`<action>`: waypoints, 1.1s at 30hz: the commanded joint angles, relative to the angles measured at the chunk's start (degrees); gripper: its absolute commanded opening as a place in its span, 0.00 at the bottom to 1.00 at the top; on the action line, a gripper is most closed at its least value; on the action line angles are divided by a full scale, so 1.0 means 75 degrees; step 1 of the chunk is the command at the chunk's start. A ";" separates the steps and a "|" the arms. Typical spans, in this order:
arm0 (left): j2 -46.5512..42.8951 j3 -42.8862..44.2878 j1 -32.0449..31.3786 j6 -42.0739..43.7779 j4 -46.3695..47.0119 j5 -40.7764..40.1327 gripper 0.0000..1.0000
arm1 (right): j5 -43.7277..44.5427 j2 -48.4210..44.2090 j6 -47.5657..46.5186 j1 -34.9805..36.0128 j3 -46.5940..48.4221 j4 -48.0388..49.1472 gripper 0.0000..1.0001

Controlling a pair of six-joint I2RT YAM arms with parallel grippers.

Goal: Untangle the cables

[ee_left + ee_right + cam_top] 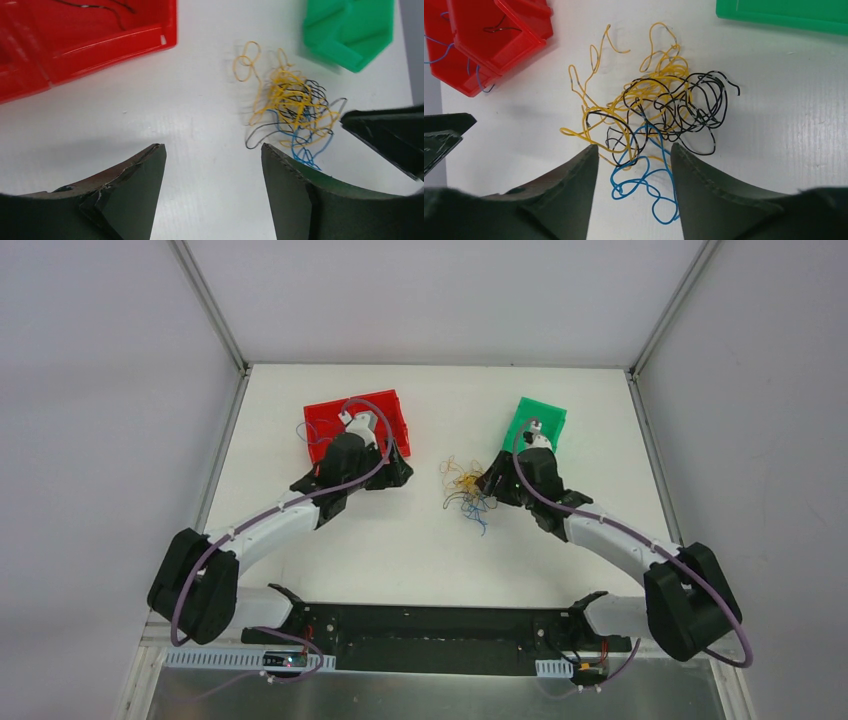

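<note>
The cables [467,490] lie as one loose tangle of yellow, black and blue wires on the white table, between the two arms. My right gripper [634,148] is open low over the tangle's near edge. Blue loops [617,196] run between its fingers, which are not closed on them; the yellow and black mass [659,107] spreads just beyond the tips. From above, this gripper [495,485] sits at the tangle's right side. My left gripper [212,147] is open over bare table, the tangle [292,107] ahead and to its right. It holds nothing.
A red bin [322,415] stands at the back left, with a black wire [107,7] and a blue one [439,55] in it. A green bin [545,415] stands at the back right. The right gripper's finger [390,135] shows beside the tangle.
</note>
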 commanded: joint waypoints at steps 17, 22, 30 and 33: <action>-0.1758 -0.0274 -0.0183 0.0774 0.1038 0.1501 0.74 | -0.1335 -0.0930 -0.1036 0.1296 0.0002 0.1087 0.00; -0.1223 -0.0111 -0.0186 0.0870 0.1342 0.2153 0.75 | -0.1621 -0.1673 -0.1016 0.1338 -0.0317 0.1197 0.00; -0.0809 -0.0062 -0.0198 0.0604 0.2168 0.3497 0.75 | -0.1574 -0.2063 -0.1010 0.1338 -0.0404 0.1131 0.00; -0.0830 -0.0079 -0.0208 0.0655 0.2209 0.3612 0.74 | -0.1027 -0.2225 -0.0963 0.1338 -0.0466 0.1032 0.00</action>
